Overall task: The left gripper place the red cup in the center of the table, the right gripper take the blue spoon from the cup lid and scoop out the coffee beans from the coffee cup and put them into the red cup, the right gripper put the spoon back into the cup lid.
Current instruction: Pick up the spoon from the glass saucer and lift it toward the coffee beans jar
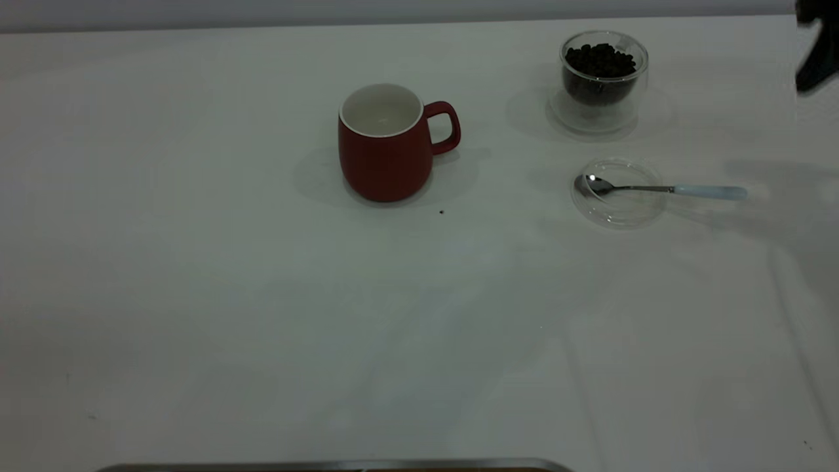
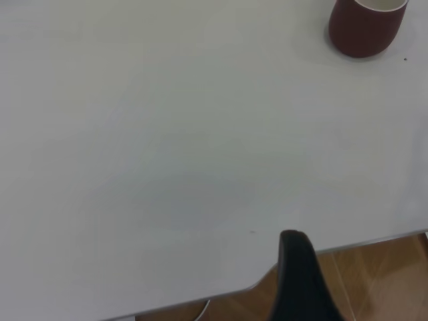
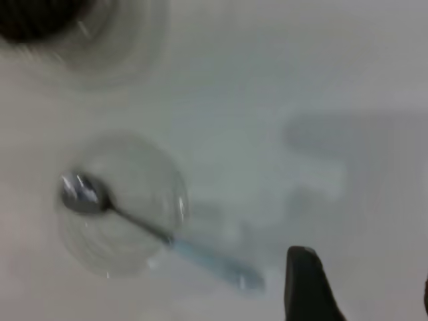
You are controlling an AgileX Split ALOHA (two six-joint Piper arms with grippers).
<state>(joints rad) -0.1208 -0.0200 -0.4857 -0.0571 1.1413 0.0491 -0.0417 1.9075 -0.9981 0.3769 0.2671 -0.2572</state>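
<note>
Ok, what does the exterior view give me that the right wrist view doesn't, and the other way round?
Only the exterior view shows the red cup standing upright mid-table, and the whole coffee cup heaped with coffee beans. Both show a fingertip of the right gripper, but only the right wrist view has it just off the spoon's handle end. Both show the blue spoon, its bowl in the cup lid and its handle sticking out over the table.
</note>
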